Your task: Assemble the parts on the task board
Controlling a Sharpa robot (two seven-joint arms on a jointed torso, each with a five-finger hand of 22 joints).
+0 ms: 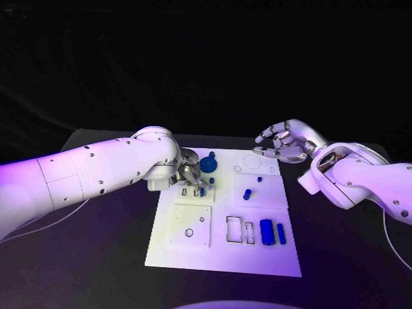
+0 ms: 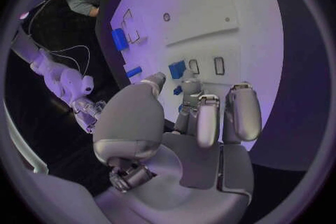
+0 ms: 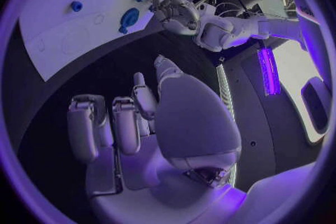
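Observation:
The white task board [image 1: 224, 257] lies in the middle of the table, also seen in the left wrist view [image 2: 210, 5]. My left hand [image 1: 189, 175] hovers low over its far left part, fingers apart and pointing down, nothing between them [image 2: 182, 123]. One fingertip [image 2: 189, 88] is close to a small blue part [image 2: 178, 90], beside a larger blue piece [image 2: 177, 70]. A round blue part [image 1: 209, 164] sits just past the hand. My right hand [image 1: 280, 143] hangs above the board's far right corner, fingers loosely bent and holding nothing [image 3: 161, 123].
Two small blue parts [image 1: 248, 193] stand mid-board. A thick blue cylinder [image 1: 266, 232] and a slim blue bar [image 1: 281, 233] lie near the right edge beside empty rectangular slots [image 1: 234, 228]. A square plate [image 1: 191, 225] occupies the near left. Black table surrounds the board.

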